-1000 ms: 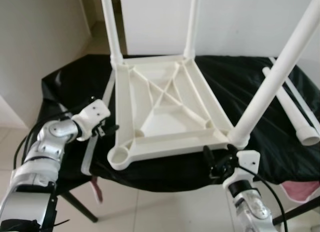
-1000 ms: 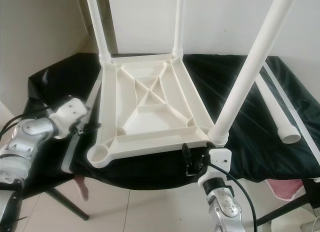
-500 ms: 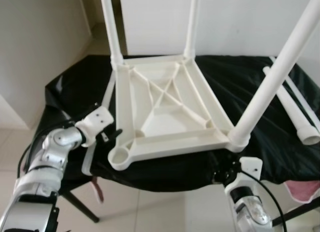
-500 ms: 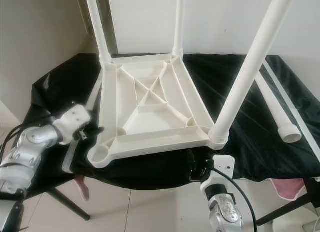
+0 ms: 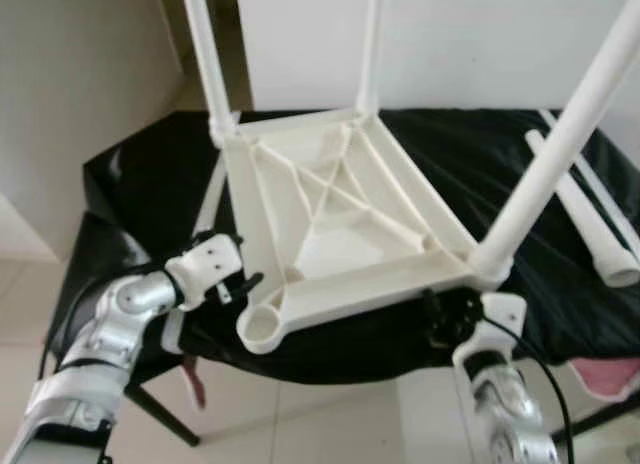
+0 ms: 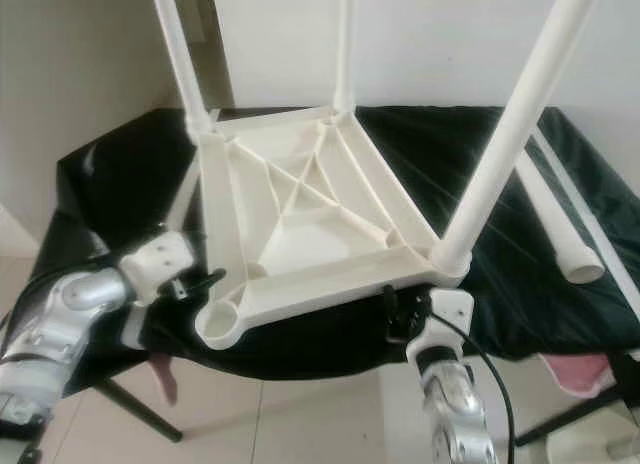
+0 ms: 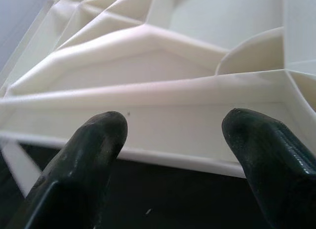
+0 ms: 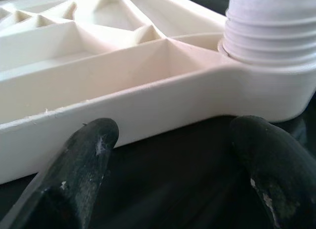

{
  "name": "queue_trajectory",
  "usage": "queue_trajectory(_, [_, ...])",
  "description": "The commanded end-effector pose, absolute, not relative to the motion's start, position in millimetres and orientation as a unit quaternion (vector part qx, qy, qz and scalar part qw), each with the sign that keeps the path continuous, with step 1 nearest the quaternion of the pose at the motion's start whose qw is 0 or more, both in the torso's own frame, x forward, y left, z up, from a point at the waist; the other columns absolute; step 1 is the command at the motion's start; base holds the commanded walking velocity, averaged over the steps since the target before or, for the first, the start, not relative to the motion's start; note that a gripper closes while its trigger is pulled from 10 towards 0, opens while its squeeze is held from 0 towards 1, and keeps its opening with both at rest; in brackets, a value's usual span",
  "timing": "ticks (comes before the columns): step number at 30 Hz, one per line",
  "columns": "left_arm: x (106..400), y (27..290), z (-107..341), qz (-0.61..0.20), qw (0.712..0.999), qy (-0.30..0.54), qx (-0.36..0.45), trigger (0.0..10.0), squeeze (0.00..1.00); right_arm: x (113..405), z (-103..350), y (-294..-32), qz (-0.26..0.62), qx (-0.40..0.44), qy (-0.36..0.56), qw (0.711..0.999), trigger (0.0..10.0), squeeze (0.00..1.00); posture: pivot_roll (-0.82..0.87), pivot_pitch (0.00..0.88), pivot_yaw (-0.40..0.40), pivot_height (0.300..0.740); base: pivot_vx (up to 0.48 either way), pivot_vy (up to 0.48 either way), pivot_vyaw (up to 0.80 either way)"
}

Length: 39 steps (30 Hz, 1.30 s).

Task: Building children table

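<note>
A white plastic tabletop (image 5: pixel 340 234) lies upside down on a black-covered table (image 5: pixel 150 174). Three white legs stand in its corners; the nearest one (image 5: pixel 560 149) rises at the near right. The near-left socket (image 5: pixel 262 327) holds nothing. A loose leg (image 5: pixel 585 229) lies on the cloth to the right. My left gripper (image 5: pixel 245 284) is open beside the tabletop's left rim, close to the bare socket; its fingers (image 7: pixel 94 140) frame the rim. My right gripper (image 5: pixel 440 314) is open just below the near-right corner, its fingertips (image 8: pixel 84 155) under the threaded leg base (image 8: pixel 269 26).
A flat white strip (image 5: pixel 207 209) lies on the cloth left of the tabletop. Pink fabric (image 5: pixel 610 369) hangs at the table's near right, and a pink scrap (image 5: pixel 193 379) dangles under the front edge. Tiled floor lies in front.
The tabletop has turned a little, its near edge now slanting. My left gripper moved in towards the near-left socket. My right gripper dipped and shifted to the near-right corner.
</note>
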State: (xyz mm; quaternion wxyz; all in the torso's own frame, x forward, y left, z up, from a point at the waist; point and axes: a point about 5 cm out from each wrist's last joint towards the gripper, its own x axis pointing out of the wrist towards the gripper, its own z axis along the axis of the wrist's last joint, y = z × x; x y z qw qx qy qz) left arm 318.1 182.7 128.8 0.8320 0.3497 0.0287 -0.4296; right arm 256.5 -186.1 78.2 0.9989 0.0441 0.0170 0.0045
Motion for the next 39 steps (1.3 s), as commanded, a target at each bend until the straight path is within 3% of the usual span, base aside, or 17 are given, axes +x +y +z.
queue_trajectory(1, [291.6,173.6,97.1,-0.566,0.745,0.124,0.331,10.0,0.00,264.5,76.1,-184.4,0.016,0.039,0.031,0.999,10.0,0.00,-0.06,0.024,0.032,0.740,0.000,0.000,0.00])
queue_trajectory(9, [261.4,155.1,87.1,-0.637,0.695,0.142,0.301,10.0,0.00,298.4,83.3,-178.6,0.059,0.023,0.045,0.997,10.0,0.00,-0.05,0.013,0.032,0.740,0.000,0.000,0.00])
queue_trajectory(13, [256.6,150.3,86.9,-0.646,0.690,0.137,0.297,10.0,0.00,303.0,84.2,-177.7,0.063,0.018,0.046,0.997,10.0,0.00,-0.05,0.013,0.032,0.740,0.000,0.000,0.00])
queue_trajectory(18, [246.6,118.3,83.9,-0.672,0.684,0.120,0.258,10.0,0.00,325.3,86.2,-191.3,-0.004,-0.007,0.059,0.998,10.0,0.00,-0.04,0.007,0.028,0.740,0.000,0.000,0.00])
queue_trajectory(24, [246.9,99.9,83.3,-0.664,0.700,0.111,0.239,10.0,0.00,330.2,86.3,-200.0,-0.046,-0.006,0.062,0.997,10.0,0.00,-0.04,0.007,0.025,0.740,0.000,0.000,0.00])
queue_trajectory(27, [258.7,99.5,92.8,-0.626,0.741,0.079,0.230,10.0,0.00,327.8,88.8,-208.5,-0.080,-0.003,0.048,0.996,10.0,0.00,-0.04,0.014,0.021,0.740,0.000,0.000,0.00])
queue_trajectory(29, [268.2,109.3,101.9,-0.600,0.767,0.064,0.220,10.0,0.00,323.7,92.5,-216.2,-0.100,-0.001,0.028,0.995,10.0,0.00,-0.04,0.017,0.021,0.740,0.000,0.000,0.00])
queue_trajectory(32, [271.3,115.5,105.9,-0.591,0.776,0.062,0.211,10.0,0.00,320.9,94.4,-219.1,-0.103,0.004,0.017,0.995,10.0,0.00,-0.04,0.021,0.020,0.740,0.000,0.000,0.00])
queue_trajectory(35, [275.2,138.3,121.8,-0.574,0.800,0.051,0.168,10.0,0.00,307.4,100.6,-226.6,-0.096,0.022,-0.029,0.995,10.0,0.00,-0.03,0.024,0.020,0.740,0.000,0.000,0.00])
queue_trajectory(39, [268.6,152.7,130.0,-0.592,0.789,0.054,0.156,10.0,0.00,293.1,105.8,-228.5,-0.078,0.034,-0.061,0.995,10.0,0.00,-0.03,0.022,0.020,0.740,0.000,0.000,0.00])
